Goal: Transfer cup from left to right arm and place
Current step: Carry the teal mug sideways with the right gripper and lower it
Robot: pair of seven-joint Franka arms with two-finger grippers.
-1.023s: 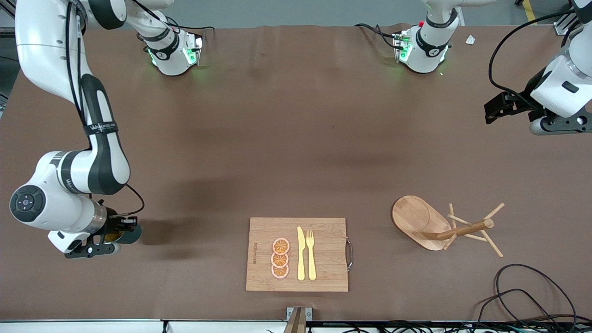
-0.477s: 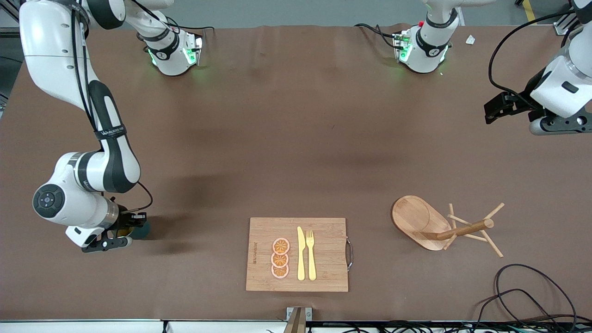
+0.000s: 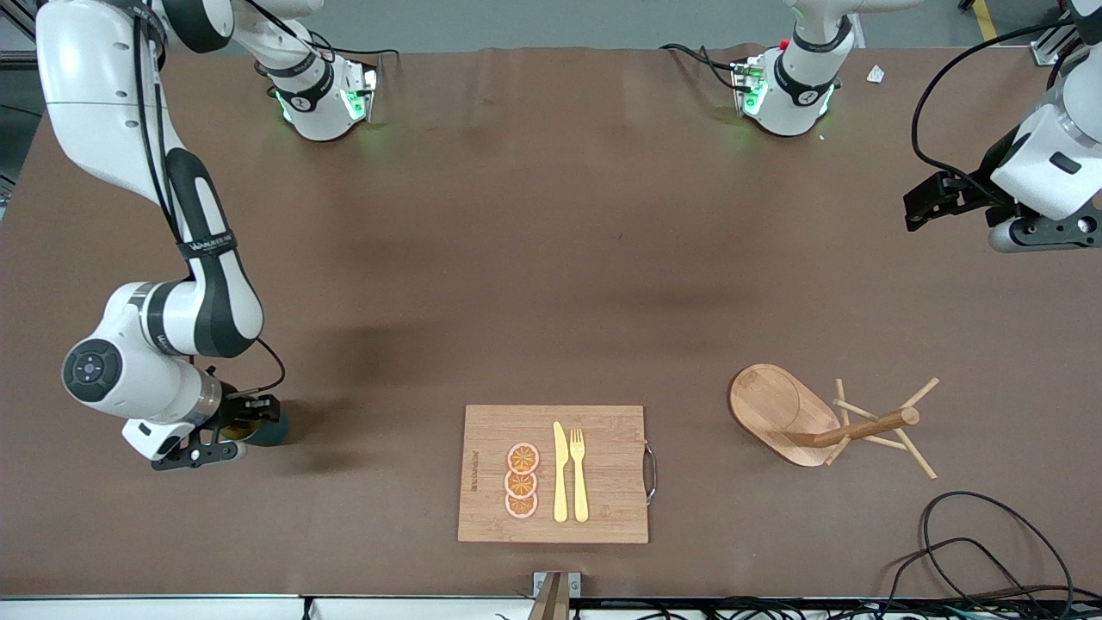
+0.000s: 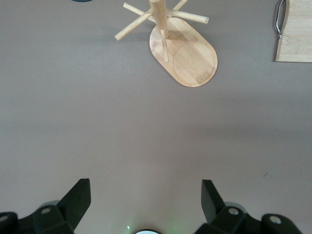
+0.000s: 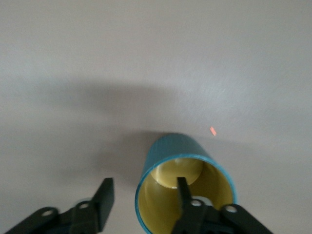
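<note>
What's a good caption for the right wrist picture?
Right gripper open astride the teal cup's rim, one finger inside, on the brown table.

My brown table (image 3: pixel 534 258): cutting board (image 3: pixel 491 474) six o'clock, mug tree (image 3: pixel 818 418) four, cup (image 3: pixel 269 428) eight, cable (image 3: pixel 981 542) five.

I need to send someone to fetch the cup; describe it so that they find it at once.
Start at the wooden cutting board and go along the table toward the right arm's end. There, at the right gripper, stands the cup. It is teal outside and mustard yellow inside, one gripper finger inside its rim, and nothing else lies beside it.
</note>
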